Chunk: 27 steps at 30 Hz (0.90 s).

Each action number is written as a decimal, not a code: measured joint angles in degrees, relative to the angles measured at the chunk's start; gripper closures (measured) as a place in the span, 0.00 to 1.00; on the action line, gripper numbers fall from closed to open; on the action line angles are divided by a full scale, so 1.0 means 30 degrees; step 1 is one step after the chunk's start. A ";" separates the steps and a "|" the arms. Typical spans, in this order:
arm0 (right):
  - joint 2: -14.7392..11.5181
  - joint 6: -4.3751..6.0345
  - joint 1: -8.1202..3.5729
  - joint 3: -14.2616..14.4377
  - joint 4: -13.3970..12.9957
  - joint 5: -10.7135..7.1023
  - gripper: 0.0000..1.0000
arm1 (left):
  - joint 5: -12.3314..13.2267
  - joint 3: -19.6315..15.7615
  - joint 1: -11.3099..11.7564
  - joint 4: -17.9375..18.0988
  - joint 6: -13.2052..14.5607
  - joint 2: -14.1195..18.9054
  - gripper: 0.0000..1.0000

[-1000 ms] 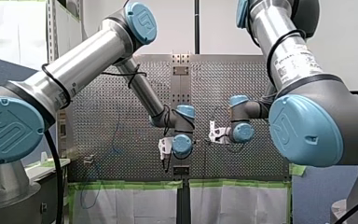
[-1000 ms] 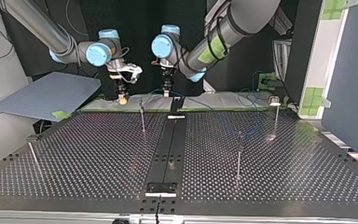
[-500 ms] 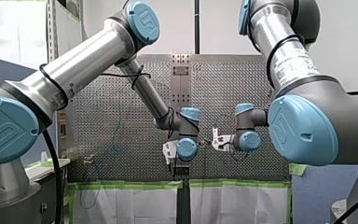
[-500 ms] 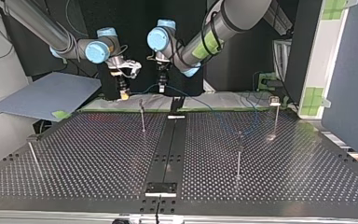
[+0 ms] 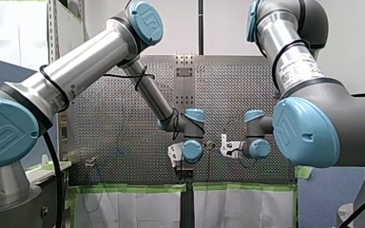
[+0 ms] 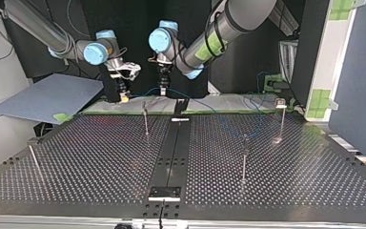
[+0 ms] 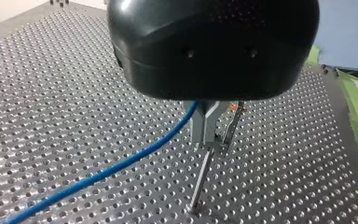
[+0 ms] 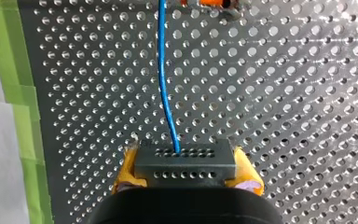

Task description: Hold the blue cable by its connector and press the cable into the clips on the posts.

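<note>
In the right wrist view my right gripper is shut with its yellow pads on a dark connector block. The blue cable leaves the block and runs ahead toward an orange clip. My left gripper has its metal fingers shut on the blue cable, just above a thin post. In the top view both grippers hang at the table's far edge, the right gripper at the left and the left gripper beside it. A post stands just in front of them.
Three more thin posts stand on the perforated table: one right of the middle, one at the far right, one leaning at the near left. A dark rail runs down the table's centre. Green tape lines the edge.
Both grippers have shifted together toward the top view's left, which is right and down in the front view, carrying the connector and cable along. Neither grip has changed.
</note>
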 joint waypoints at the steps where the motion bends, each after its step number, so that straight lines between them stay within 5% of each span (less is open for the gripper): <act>1: 0.0000 0.0042 -0.0065 -0.0002 -0.0054 -0.0127 1.00 | 0.0037 0.0085 -0.0001 -0.0021 -0.0041 -0.0069 1.00; 14: 0.0003 0.0446 -0.0866 -0.0020 -0.0473 -0.0637 1.00 | 0.0155 0.2077 -0.0176 -0.0191 -0.0231 -0.1411 1.00; 27: 0.0012 0.0641 -0.1399 -0.0494 -0.0427 -0.0946 1.00 | 0.0657 0.2832 -0.0123 -0.0436 0.0097 -0.2178 1.00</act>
